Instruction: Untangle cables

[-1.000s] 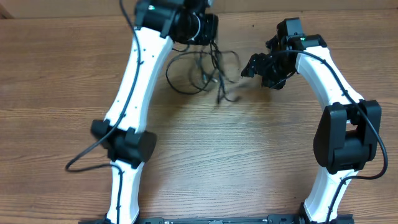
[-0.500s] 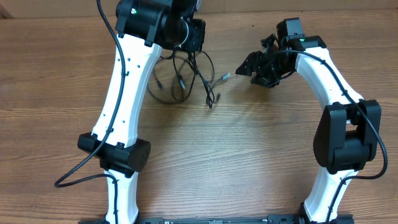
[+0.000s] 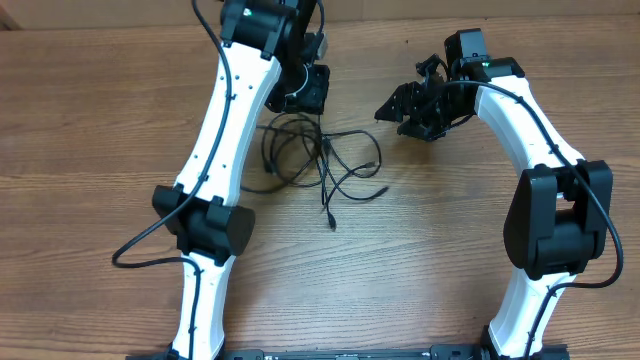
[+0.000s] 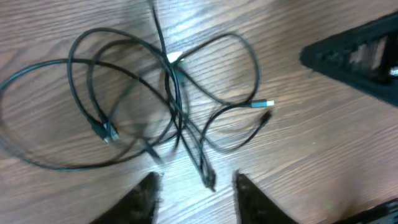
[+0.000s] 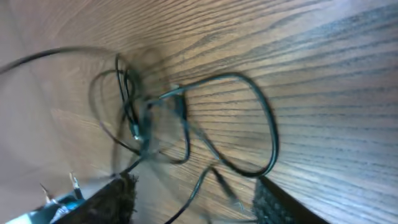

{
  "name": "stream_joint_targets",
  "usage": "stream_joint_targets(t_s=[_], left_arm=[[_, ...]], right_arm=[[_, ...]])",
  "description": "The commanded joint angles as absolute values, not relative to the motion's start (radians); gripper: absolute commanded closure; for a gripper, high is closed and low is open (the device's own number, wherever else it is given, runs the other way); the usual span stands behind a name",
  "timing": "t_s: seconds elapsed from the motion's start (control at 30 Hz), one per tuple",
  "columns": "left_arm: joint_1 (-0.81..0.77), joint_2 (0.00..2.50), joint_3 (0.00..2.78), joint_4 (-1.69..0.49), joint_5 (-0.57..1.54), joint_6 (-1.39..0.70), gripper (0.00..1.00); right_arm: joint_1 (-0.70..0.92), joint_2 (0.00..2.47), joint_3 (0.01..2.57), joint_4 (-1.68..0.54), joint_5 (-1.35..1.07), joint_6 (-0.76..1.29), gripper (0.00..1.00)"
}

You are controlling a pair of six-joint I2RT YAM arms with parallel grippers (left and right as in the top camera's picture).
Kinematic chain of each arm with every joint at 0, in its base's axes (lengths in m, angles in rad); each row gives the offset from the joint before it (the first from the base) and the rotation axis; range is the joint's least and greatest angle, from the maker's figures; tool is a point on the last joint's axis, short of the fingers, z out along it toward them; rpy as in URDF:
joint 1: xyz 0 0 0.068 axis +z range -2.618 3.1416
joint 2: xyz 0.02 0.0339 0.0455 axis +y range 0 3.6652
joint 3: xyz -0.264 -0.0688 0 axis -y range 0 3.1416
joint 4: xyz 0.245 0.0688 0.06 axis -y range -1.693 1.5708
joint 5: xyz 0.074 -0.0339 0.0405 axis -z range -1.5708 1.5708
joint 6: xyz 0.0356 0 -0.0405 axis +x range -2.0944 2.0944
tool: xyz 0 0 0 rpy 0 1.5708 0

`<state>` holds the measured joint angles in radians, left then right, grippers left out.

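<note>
- While left pincer [image 4: 196,178] & right pincer [image 5: 194,182] both gape empty, cables [image 3: 326,175] lie in 1 tangle on bench [image 3: 420,250], just by left pincer.
- Cord count unclear; tangle runs approx left-right, 1 plug end pointing twd robot base.

A wooden table [image 3: 420,260] fills the view, its brown grain running left to right. A small dark speck [image 3: 406,41] marks it near the far edge.

A wooden table [image 3: 400,250] carries a loose tangle of thin black cables [image 3: 325,170], lying near its middle.
</note>
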<state>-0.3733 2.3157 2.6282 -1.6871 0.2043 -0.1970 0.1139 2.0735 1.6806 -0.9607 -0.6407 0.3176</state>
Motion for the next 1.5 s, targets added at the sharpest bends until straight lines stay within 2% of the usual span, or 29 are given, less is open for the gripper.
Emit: stream_joint_targets(t_s=[0.0,0.1,0.17,0.2,0.27,0.3,0.4,0.5,0.57,0.67,0.73,0.83,1.0,1.13,1.47], left_arm=[[-0.377,2.361,2.621,-1.690,0.187,-0.189,0.48],[-0.366,2.366,2.621,-1.690,0.081,-0.249,0.36],[-0.355,2.366,2.621,-1.690,0.008,-0.295,0.35],[-0.351,2.368,2.621,-1.690,-0.004,-0.309,0.39],[-0.344,2.376,2.619,-1.690,0.015,-0.330,0.59],[-0.344,2.381,2.619,-1.690,0.031,-0.330,0.66],[-0.347,2.412,2.619,-1.687,0.045,-0.329,0.67],[-0.347,2.455,2.619,-1.677,0.055,-0.329,0.64],[-0.346,2.488,2.619,-1.668,0.076,-0.323,0.64],[-0.344,2.543,2.619,-1.660,0.119,-0.282,0.71],[-0.342,2.577,2.619,-1.669,0.146,-0.260,0.72],[-0.336,2.624,2.619,-1.681,0.150,-0.257,0.73],[-0.310,2.681,2.619,-1.690,0.149,-0.257,0.85],[-0.285,2.722,2.609,-1.690,0.150,-0.235,0.85],[-0.261,2.727,2.533,-1.691,0.147,-0.186,0.91]], right_arm=[[0.119,2.078,1.673,-0.963,-0.654,0.311,0.48],[0.119,2.078,1.673,-0.968,-0.654,0.311,0.55],[0.119,2.078,1.673,-0.967,-0.654,0.311,0.59],[0.119,2.078,1.673,-0.967,-0.654,0.311,0.62],[0.121,2.078,1.673,-0.967,-0.654,0.311,0.69],[0.124,2.078,1.673,-0.966,-0.653,0.311,0.72],[0.141,2.078,1.673,-0.956,-0.653,0.315,0.75],[0.170,2.078,1.673,-0.925,-0.652,0.315,0.64],[0.190,2.078,1.673,-0.902,-0.641,0.315,0.61],[0.226,2.078,1.673,-0.874,-0.592,0.321,0.57],[0.251,2.078,1.673,-0.860,-0.548,0.344,0.54],[0.284,2.080,1.673,-0.831,-0.497,0.348,0.53],[0.311,2.091,1.673,-0.772,-0.491,0.376,0.51],[0.315,2.092,1.673,-0.738,-0.490,0.379,0.48],[0.315,2.104,1.664,-0.702,-0.490,0.379,0.48]])
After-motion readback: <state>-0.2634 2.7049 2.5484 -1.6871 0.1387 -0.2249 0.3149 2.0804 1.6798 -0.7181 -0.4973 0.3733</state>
